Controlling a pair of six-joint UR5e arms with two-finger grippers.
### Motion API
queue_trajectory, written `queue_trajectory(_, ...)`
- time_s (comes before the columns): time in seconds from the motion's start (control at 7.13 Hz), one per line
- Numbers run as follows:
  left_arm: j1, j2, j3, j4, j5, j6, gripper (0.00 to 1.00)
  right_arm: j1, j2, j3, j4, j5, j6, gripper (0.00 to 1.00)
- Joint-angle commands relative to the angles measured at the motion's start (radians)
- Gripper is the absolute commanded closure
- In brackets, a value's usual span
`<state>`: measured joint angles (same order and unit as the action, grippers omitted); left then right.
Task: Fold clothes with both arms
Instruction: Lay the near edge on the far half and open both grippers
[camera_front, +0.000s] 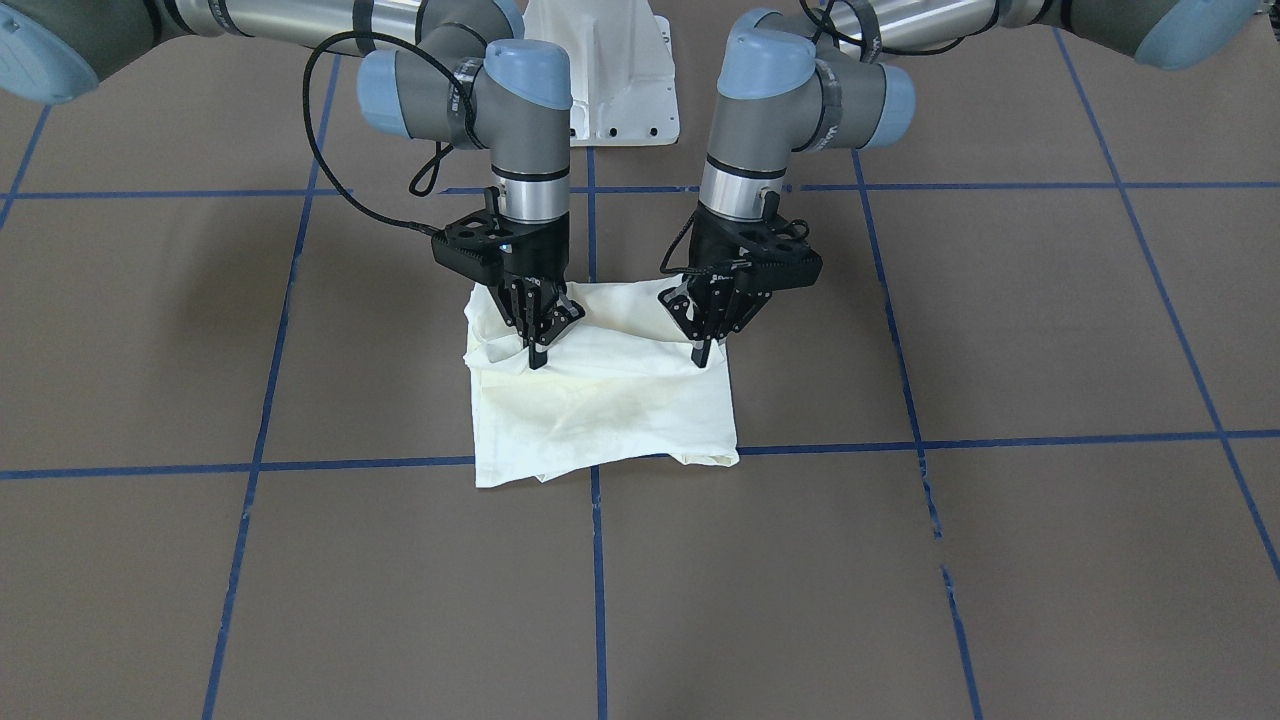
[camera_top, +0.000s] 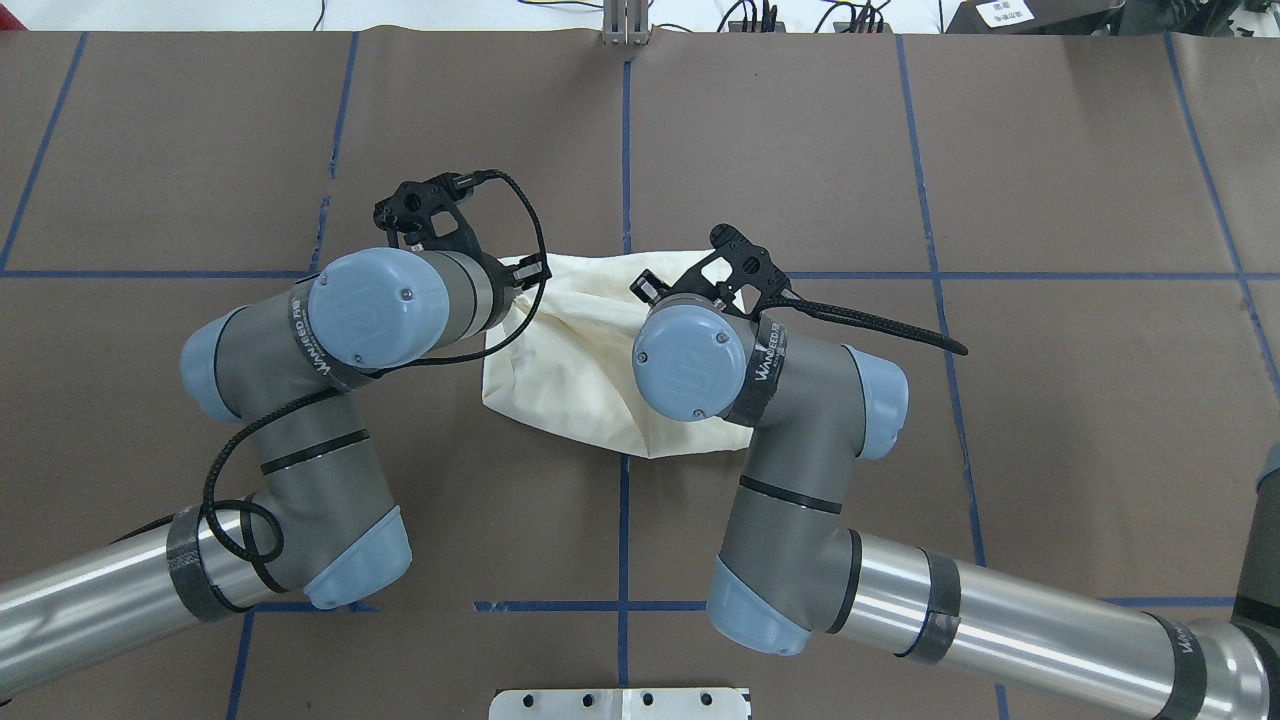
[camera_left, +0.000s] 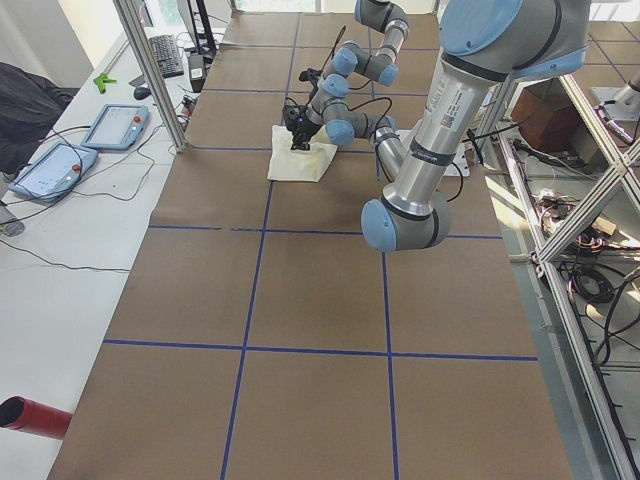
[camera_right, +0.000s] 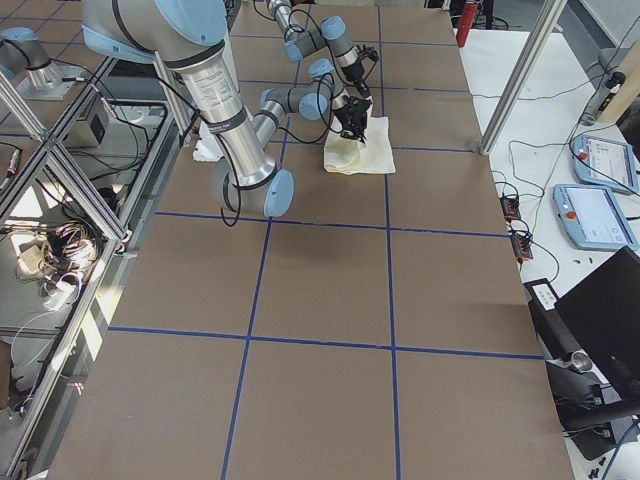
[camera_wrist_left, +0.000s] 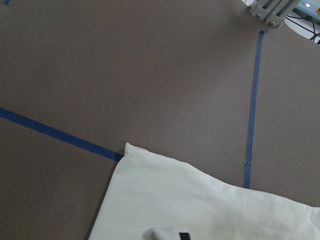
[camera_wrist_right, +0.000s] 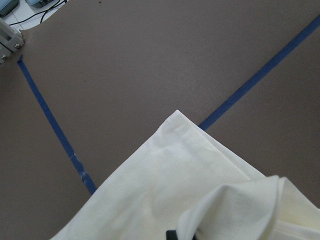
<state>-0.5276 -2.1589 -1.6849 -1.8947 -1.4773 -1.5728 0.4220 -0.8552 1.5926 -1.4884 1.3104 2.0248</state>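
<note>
Exterior front-facing: cream T-shirt (camera_front: 600, 400), folded to a rough square, lies mid-worktop (camera_front: 1000, 330) across blue tape lines (camera_front: 350, 466). Right fingers (camera_front: 538, 352) and left fingers (camera_front: 704, 350) are both pressed together, tips holding the shirt's edge well above the worktop, apparently pinching the top layer. Cloth is a soft thin knit, matte and creased. Uneven layers poke out at the operator-side edge. Risk: thin cloth slips from a pinch, or only one layer is caught and the fold drags skewed.

Overhead exterior: wrists hide the fingers. Shirt is bunched and wrinkled between the arms, plain side up, no print seen. Risk: wrists sit close together and could knock each other on a move.

Exterior left, exterior right: shirt shows as a small pale slab, nothing more to tell.

Left wrist-mounted: smooth flat shirt corner (camera_wrist_left: 127, 147) on the matte brown worktop, touching a tape line.

Right wrist-mounted: raised floppy fold (camera_wrist_right: 235, 200) beside a dark fingertip. Risk: an uneven pull between the arms opens the stack.
</note>
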Motion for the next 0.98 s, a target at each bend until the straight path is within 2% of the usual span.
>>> queue_trajectory(0.0,-0.003,-0.024,0.078,-0.044,0.002,0.013,1.00,0.023,0.030,-0.077,0.046,0.018,-0.024,1.00)
queue_trajectory(0.14,-0.003,-0.030,0.115,-0.076,0.002,0.022,1.00,0.032,0.031,-0.101,0.080,0.020,-0.056,1.00)
queue_trajectory(0.42,-0.003,-0.030,0.125,-0.089,0.000,0.030,1.00,0.041,0.041,-0.124,0.082,0.030,-0.076,1.00)
queue_trajectory(0.56,-0.003,-0.030,0.125,-0.089,0.000,0.033,1.00,0.052,0.053,-0.152,0.082,0.045,-0.095,0.70)
queue_trajectory(0.7,-0.003,-0.030,0.125,-0.090,-0.001,0.033,0.59,0.061,0.088,-0.204,0.085,0.041,-0.093,0.01)
queue_trajectory(0.84,-0.005,-0.029,0.117,-0.092,-0.004,0.113,0.01,0.081,0.097,-0.206,0.086,0.049,-0.115,0.00)
